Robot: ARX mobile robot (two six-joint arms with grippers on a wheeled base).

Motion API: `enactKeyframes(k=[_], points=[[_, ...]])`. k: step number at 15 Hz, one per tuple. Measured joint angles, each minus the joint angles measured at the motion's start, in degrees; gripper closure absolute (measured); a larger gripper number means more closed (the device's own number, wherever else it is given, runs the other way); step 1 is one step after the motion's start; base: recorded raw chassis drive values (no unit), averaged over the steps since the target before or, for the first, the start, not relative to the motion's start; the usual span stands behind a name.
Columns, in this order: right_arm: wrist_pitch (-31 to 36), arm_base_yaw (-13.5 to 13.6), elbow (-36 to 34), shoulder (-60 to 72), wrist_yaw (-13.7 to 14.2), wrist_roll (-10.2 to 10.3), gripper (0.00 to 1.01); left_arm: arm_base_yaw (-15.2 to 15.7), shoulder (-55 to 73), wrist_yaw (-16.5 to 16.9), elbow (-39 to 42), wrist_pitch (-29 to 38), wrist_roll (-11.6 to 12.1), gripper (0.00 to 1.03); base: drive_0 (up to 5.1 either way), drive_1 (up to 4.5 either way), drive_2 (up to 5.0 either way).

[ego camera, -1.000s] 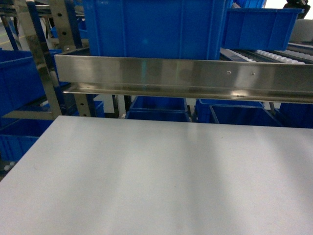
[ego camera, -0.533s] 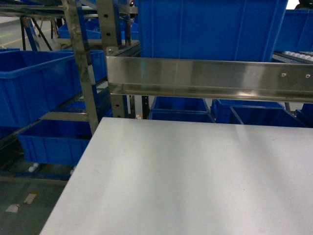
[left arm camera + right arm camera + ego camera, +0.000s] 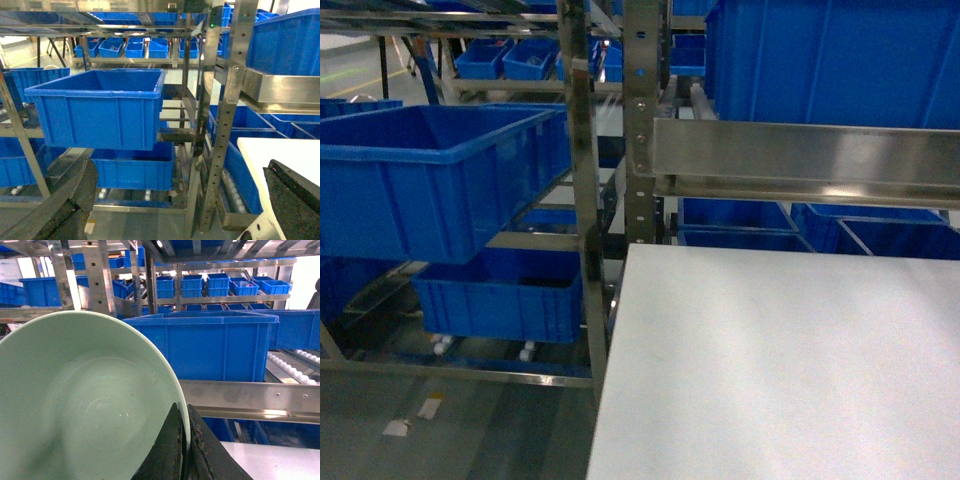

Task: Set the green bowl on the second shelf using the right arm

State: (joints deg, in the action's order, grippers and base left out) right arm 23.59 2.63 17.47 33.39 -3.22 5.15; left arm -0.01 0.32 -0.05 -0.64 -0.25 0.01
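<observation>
In the right wrist view the pale green bowl (image 3: 85, 405) fills the lower left, tilted with its inside facing the camera. My right gripper (image 3: 184, 415) is shut on its thin rim, one dark finger inside and one outside. Behind the bowl runs a steel shelf rail (image 3: 250, 397) with a blue crate (image 3: 215, 347) on it. I cannot tell which level is the second shelf. My left gripper (image 3: 180, 200) is open and holds nothing, its fingers (image 3: 65, 200) spread wide at the frame's lower corners. The head view shows neither gripper nor the bowl.
A white table (image 3: 780, 370) fills the lower right of the head view, under the steel shelf rail (image 3: 800, 165). Steel rack uprights (image 3: 642, 120) stand at its left corner. A big blue crate (image 3: 430, 180) sits on the rack to the left, with more crates below and behind.
The head view has swung left: table and shelf rail slid toward the right, and the rack uprights, the left crates and the floor came into view.
</observation>
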Motion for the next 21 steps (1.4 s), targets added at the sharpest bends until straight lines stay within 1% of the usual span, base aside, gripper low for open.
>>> enactKeyframes(k=[21], points=[[0.0, 0.0, 0.0, -0.1, 0.0, 0.0, 0.99, 0.0, 0.0, 0.0, 0.0, 0.0, 0.0, 0.05, -5.0, 2.47, 2.5]])
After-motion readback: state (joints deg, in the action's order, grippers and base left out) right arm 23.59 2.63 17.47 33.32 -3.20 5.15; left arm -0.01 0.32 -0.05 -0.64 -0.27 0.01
